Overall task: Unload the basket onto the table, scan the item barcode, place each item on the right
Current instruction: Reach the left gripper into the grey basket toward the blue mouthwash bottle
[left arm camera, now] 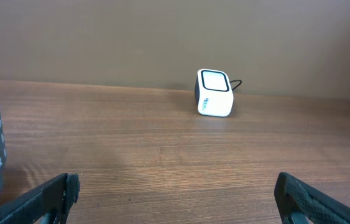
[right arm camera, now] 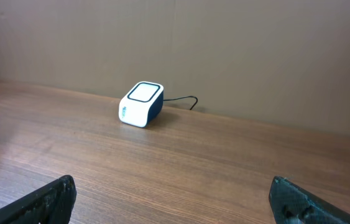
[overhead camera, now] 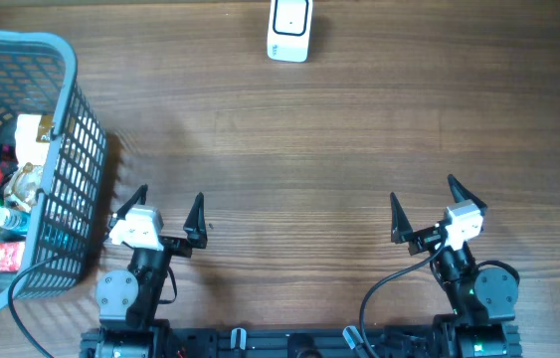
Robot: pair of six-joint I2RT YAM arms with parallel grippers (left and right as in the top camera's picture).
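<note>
I see even, diffuse lighting in all three views. Shadows on the table are faint. Focus is sharp.
</note>
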